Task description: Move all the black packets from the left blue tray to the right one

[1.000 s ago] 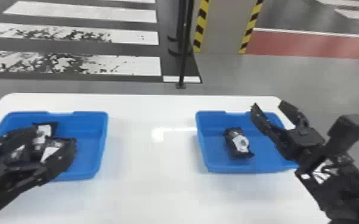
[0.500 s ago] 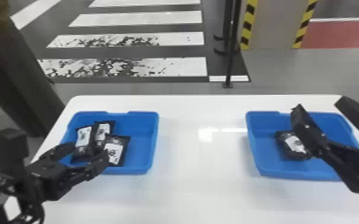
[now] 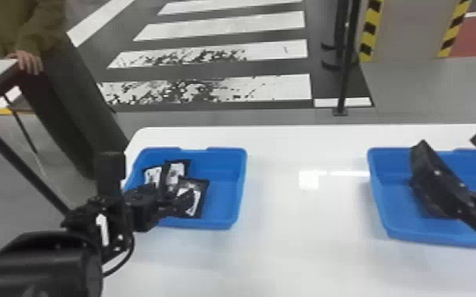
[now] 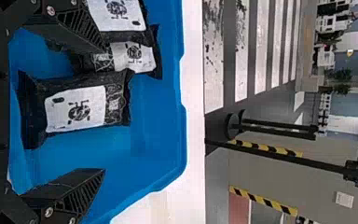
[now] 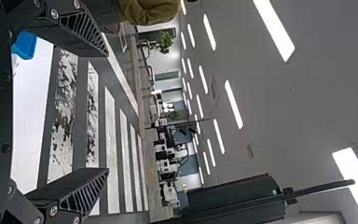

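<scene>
We are viewing the left gripper [image 3: 177, 188] at black packets [image 4: 74, 109], the right gripper [image 3: 452, 140] over the right tray [image 3: 385, 197], both spread wide, empty.

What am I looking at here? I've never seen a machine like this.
This is a robot with two black arms, each tipped with a two-fingered gripper. One picture looks down from its head; the other two come from its wrists and are turned sideways. On the white table stand two blue trays. The left tray holds three black packets with white labels; the left gripper is open over it. In the head view, the right gripper, also open, covers part of the right tray, so I can't tell what lies behind it. Neither gripper holds anything.
</scene>
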Robot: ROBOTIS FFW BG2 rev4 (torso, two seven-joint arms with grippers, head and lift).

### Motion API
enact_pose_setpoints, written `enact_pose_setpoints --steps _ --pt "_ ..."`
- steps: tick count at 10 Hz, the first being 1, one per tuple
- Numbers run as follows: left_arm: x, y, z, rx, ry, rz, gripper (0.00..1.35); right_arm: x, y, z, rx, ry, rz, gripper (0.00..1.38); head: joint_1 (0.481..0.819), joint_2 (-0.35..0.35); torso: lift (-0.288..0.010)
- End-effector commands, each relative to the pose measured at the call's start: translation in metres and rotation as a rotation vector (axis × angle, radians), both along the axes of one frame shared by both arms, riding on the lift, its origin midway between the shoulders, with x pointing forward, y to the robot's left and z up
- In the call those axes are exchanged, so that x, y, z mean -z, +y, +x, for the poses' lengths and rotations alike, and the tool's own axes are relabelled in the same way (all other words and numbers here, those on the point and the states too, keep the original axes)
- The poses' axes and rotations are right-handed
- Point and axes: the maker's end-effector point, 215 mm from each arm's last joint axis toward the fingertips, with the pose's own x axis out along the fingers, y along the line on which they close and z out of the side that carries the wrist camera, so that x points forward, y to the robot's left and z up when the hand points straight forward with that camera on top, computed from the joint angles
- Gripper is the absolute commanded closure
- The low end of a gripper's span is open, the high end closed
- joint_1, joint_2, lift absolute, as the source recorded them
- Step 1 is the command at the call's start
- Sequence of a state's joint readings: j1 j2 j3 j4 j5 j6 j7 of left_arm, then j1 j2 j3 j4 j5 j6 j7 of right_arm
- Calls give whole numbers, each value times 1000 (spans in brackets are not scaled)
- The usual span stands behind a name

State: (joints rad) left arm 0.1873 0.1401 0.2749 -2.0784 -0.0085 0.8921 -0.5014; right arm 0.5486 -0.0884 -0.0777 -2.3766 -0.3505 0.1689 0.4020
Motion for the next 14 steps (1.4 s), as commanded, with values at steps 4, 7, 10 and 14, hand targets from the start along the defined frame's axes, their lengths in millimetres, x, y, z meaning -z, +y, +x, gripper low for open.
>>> enact_pose_setpoints --steps 4,7,10,14 --pt "27 -29 16 11 145 -19 134 9 1 1 -11 25 31 153 695 170 -140" --pt "31 -23 15 -18 165 7 130 14 1 1 -16 39 51 153 695 160 -140" --pt "44 -13 10 -52 216 9 134 18 1 2 -20 52 67 153 695 169 -140" --pt "53 -5 10 -64 235 25 872 22 1 2 -22 61 81 153 695 182 -140"
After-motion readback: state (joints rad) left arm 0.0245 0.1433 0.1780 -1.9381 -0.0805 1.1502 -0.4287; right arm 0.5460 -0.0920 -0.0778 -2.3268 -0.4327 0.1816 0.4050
